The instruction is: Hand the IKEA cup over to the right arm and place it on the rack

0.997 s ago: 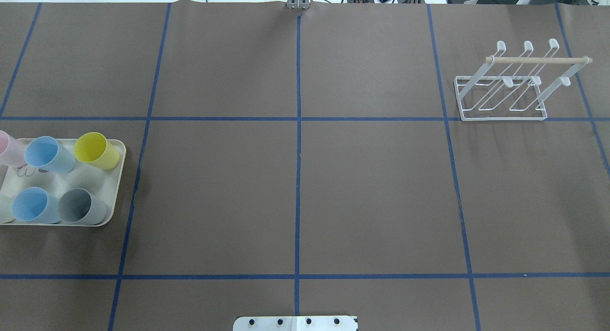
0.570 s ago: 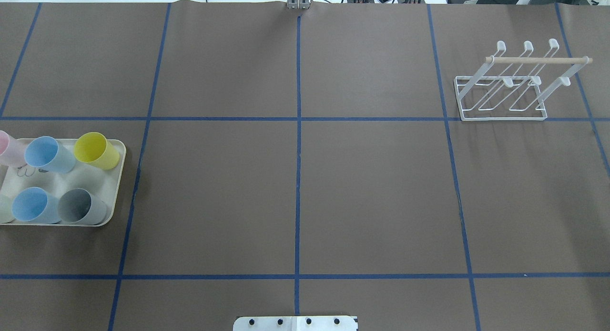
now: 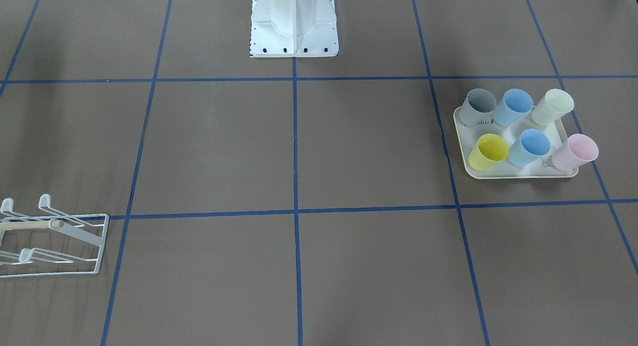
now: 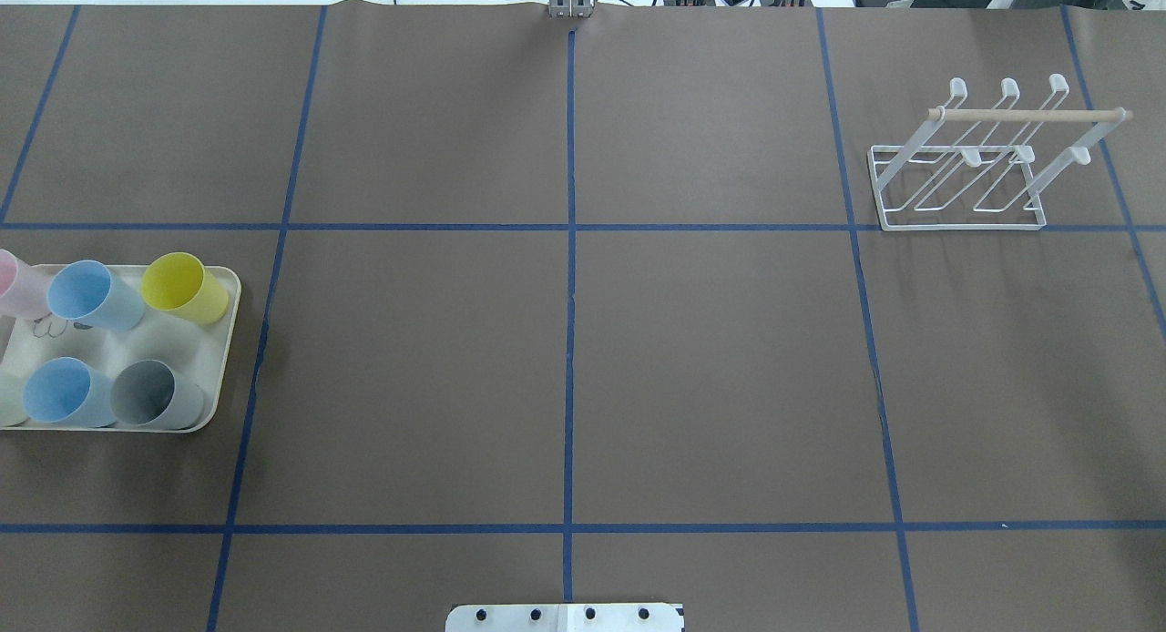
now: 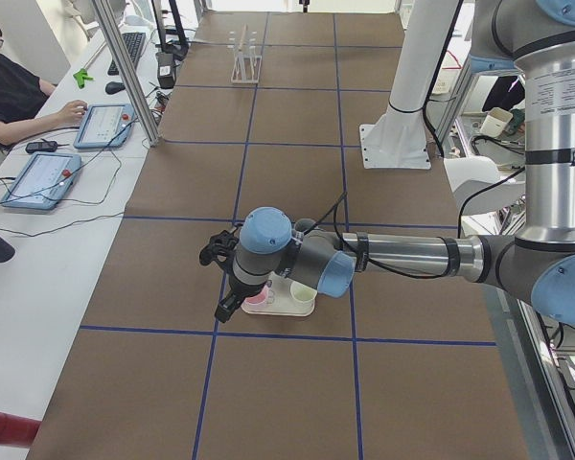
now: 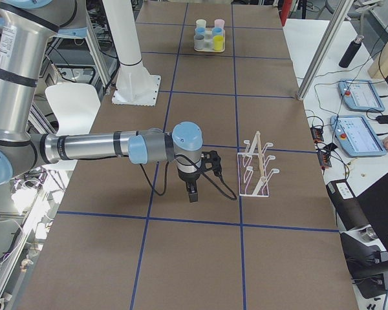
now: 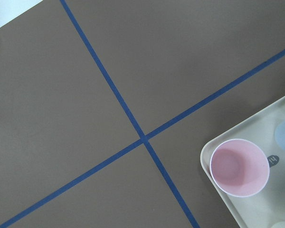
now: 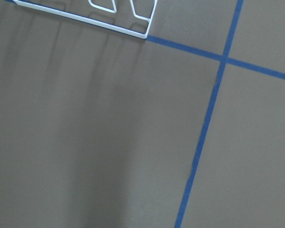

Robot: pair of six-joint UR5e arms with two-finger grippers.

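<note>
Though left gripper (image 5: 225,309), right gripper (image 6: 193,196) fingers are untellable, tray (image 3: 518,173) lettering shows "hi".

- Table (image 4: 710,368): brown covering, divided into squares by blue tape lines (image 4: 570,341).
- Cream tray (image 3: 523,173): flat on the table, below and just beside the left gripper (image 5: 224,305).
- White wire rack (image 4: 1027,115): standing on the table, near the right gripper (image 6: 192,192), lower than it.
- White base plate (image 3: 294,49): on the table, well apart from both grippers.

Scene's lit brightly and evenly from above, and everything's shown sharp. Soft, streaky shadows are cast on the table (image 4: 729,386) just beside the rack (image 4: 971,157).
</note>
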